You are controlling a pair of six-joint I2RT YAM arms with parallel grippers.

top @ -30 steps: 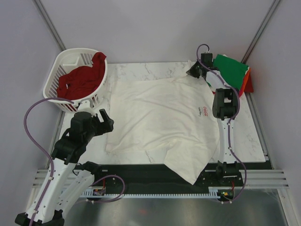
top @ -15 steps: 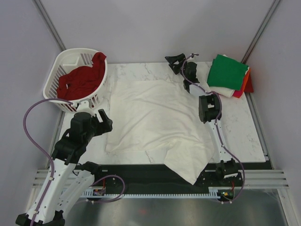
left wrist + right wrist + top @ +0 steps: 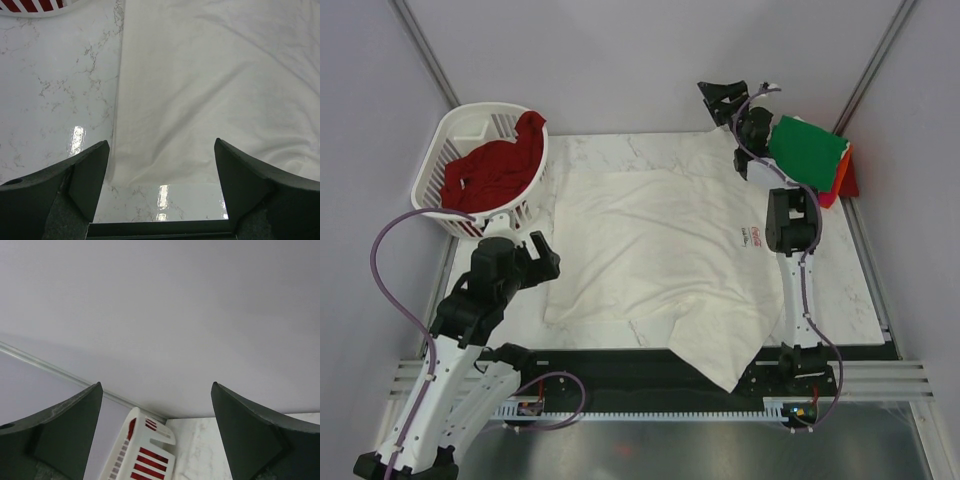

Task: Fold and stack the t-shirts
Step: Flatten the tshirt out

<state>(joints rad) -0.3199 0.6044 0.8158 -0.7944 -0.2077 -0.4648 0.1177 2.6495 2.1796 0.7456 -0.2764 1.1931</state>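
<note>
White Coca-Cola tee (image 3: pixel 660 250) lies spread on the tabletop (image 3: pixel 850 290), just beside the basket (image 3: pixel 470 125). A dark red tee (image 3: pixel 495 170) is heaped inside that basket. The green-topped stack (image 3: pixel 807 150) sits well apart from it. Left jaws gape empty over the white tee's basket-side corner. Right jaws are released, holding nothing, up high and pointing toward the basket.

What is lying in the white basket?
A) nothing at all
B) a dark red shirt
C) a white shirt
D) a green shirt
B: a dark red t-shirt is bunched up inside the white basket, with one part draped over its rim.
</note>
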